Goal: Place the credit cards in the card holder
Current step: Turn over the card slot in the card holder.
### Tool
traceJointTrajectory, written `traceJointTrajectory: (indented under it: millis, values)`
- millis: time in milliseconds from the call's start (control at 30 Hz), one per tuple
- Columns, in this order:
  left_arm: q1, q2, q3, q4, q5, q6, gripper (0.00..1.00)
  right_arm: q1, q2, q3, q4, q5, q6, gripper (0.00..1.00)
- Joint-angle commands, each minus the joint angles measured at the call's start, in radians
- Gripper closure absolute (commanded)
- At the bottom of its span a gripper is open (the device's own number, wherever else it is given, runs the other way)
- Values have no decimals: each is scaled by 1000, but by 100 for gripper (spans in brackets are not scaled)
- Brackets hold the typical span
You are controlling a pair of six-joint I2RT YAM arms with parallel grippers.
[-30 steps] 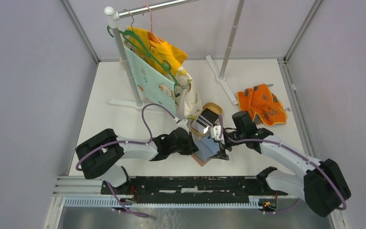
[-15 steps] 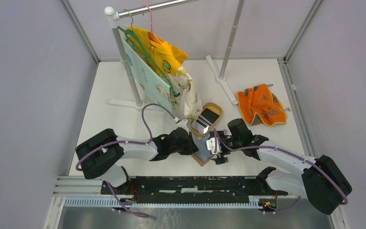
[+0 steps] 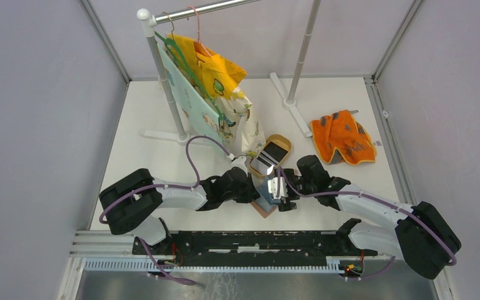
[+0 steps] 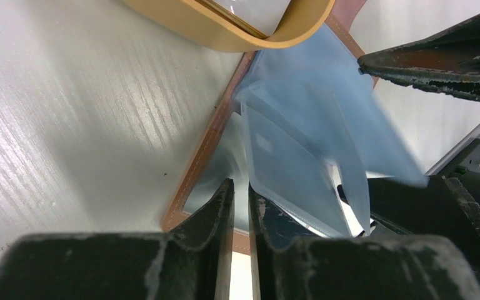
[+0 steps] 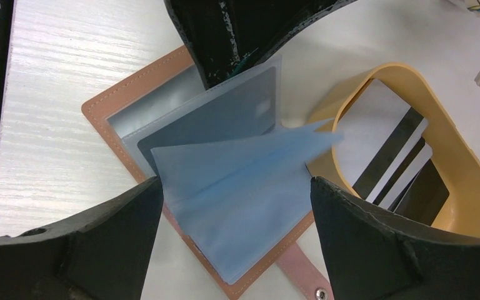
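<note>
The card holder [image 3: 266, 201] lies open on the table, reddish-brown with grey-blue pocket pages fanned up [image 5: 237, 181]. My left gripper [image 3: 254, 187] is shut on one pocket page at the holder's edge [image 4: 194, 181]; its fingers [image 4: 240, 187] show only a thin gap. My right gripper [image 3: 281, 190] is wide open and empty, hovering over the fanned pages [image 5: 234, 187]. The credit cards [image 5: 384, 150], white, grey and dark with stripe bands, lie stacked in a tan oval dish [image 3: 282, 142] just behind the holder.
A clothes rack [image 3: 162, 75] with hanging cloths stands at the back left, with its second pole [image 3: 300, 62] further right. An orange patterned cloth [image 3: 342, 137] lies at the back right. The holder's strap tab [image 5: 306, 275] points toward the back right.
My right gripper has moved down and slightly left over the open card holder. The hanging cloths have swung slightly. The left arm has stayed put.
</note>
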Motion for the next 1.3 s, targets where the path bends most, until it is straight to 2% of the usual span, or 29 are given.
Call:
traceJointTrajectory:
  millis: [0, 400, 733, 900, 1000, 1267]
  values:
    - [-4, -14, 5, 41, -7, 30, 80, 6, 4, 13, 50, 42, 40, 8]
    - [-3, -82, -20, -1, -23, 33, 79, 6, 9, 25, 58, 99, 105, 9]
    - [-17, -304, -41, -192, -101, 48, 76, 4, 21, 47, 55, 175, 149, 9]
    - [-36, -381, -56, -136, -62, 53, 74, -9, 13, 63, 35, 173, 154, 8]
    - [-39, -329, -46, -45, -9, 56, 75, -35, 8, 79, 10, 130, 159, 8]
    - [-53, -2, 80, 37, 29, 76, 78, -192, -23, 108, -40, -113, 208, 7]
